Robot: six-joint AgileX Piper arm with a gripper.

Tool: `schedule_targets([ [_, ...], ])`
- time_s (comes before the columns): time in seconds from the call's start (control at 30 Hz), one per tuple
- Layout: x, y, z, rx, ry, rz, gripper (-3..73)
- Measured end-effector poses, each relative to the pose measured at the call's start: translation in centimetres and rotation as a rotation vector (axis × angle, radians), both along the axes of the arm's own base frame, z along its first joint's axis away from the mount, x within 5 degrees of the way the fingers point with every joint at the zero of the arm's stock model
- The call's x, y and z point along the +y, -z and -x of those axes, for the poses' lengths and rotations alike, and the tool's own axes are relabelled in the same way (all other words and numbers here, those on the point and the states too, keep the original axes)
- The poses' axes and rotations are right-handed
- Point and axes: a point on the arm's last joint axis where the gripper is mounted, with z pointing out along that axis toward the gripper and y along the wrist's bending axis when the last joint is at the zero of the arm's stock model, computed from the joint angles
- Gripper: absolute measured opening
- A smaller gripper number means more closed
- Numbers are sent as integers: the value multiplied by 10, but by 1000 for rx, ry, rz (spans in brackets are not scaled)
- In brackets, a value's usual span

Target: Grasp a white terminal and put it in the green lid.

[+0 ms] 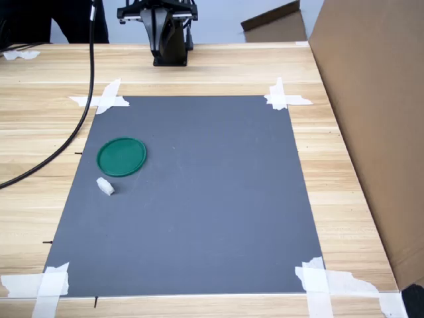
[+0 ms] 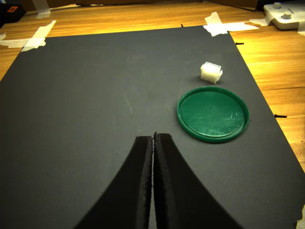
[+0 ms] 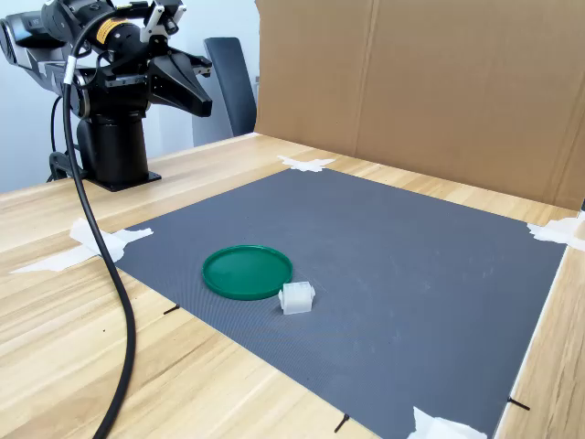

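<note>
The white terminal [image 1: 105, 186] [image 2: 211, 72] [image 3: 296, 297] lies on the grey mat just beside the green lid [image 1: 122, 156] [image 2: 213, 113] [image 3: 247, 271], not inside it. The lid is flat on the mat near the first exterior view's left edge of the mat and holds nothing. My gripper [image 2: 152, 138] [image 3: 203, 102] is shut with its two black fingers pressed together and nothing between them. It hangs high above the mat's far end near the arm's base [image 1: 171, 33], well away from both objects.
The grey mat [image 1: 199, 199] is taped at its corners to a wooden table [image 1: 344, 172]. A cardboard wall [image 3: 439, 82] stands along the first exterior view's right side. A black cable [image 3: 114, 302] runs over the table beside the mat.
</note>
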Motion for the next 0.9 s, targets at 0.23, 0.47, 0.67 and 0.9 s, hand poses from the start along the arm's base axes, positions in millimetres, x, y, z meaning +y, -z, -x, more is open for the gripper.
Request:
schedule_targets([
  [0.23,0,0,0,0,0,0,-27],
  [0.47,0,-1,0,-3,0,0,-27],
  [0.67,-1,-31,-7,10,-11,50,-27],
  [0.9,-1,-92,-34,100,-44,69,-27],
])
